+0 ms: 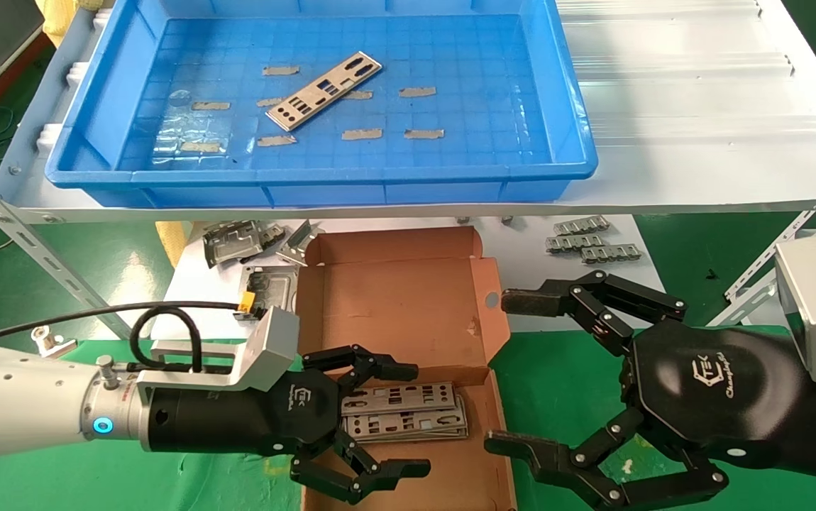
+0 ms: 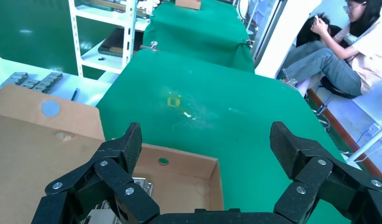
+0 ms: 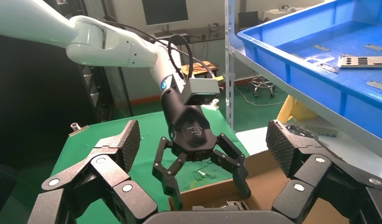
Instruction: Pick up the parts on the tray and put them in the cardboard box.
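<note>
Head view: left tool (image 1: 408,419) spread wide over stacked parts (image 1: 404,411) in the cardboard box (image 1: 397,298), one part (image 1: 324,91) on the tray (image 1: 323,177), right tool (image 1: 514,372) spread wide beside the box; left wrist view: left tool (image 2: 205,142) agape above box (image 2: 35,140); right wrist view: right tool (image 3: 203,140) agape.

Green cloth (image 2: 212,116) covered the tables at centre frame in the left wrist view. A white shelf rack (image 2: 102,28) stood at upper left, and a seated person (image 2: 348,51) at upper right. In the right wrist view, a dark monitor (image 3: 165,10) sat at top centre, above a green floor (image 3: 254,109).
</note>
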`<act>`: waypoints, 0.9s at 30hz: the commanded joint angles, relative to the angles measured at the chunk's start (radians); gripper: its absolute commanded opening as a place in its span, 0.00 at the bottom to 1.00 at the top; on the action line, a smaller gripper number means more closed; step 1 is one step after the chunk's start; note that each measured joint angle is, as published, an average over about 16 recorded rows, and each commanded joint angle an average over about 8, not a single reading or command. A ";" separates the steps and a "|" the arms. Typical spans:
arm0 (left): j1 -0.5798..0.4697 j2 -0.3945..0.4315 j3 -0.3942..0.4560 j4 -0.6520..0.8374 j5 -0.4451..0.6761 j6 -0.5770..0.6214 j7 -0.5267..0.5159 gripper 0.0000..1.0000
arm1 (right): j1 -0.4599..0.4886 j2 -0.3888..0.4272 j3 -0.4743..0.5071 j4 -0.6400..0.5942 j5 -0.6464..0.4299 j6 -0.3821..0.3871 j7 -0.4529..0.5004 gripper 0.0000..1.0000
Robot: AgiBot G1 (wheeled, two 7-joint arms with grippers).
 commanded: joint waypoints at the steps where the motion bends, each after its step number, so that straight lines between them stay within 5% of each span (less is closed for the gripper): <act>1: -0.001 0.002 0.001 0.003 0.001 -0.001 0.001 1.00 | 0.000 0.000 0.000 0.000 0.000 0.000 0.000 1.00; 27: 0.110 -0.160 -0.180 -0.289 -0.039 -0.043 -0.131 1.00 | 0.000 0.000 0.000 0.000 0.000 0.000 0.000 1.00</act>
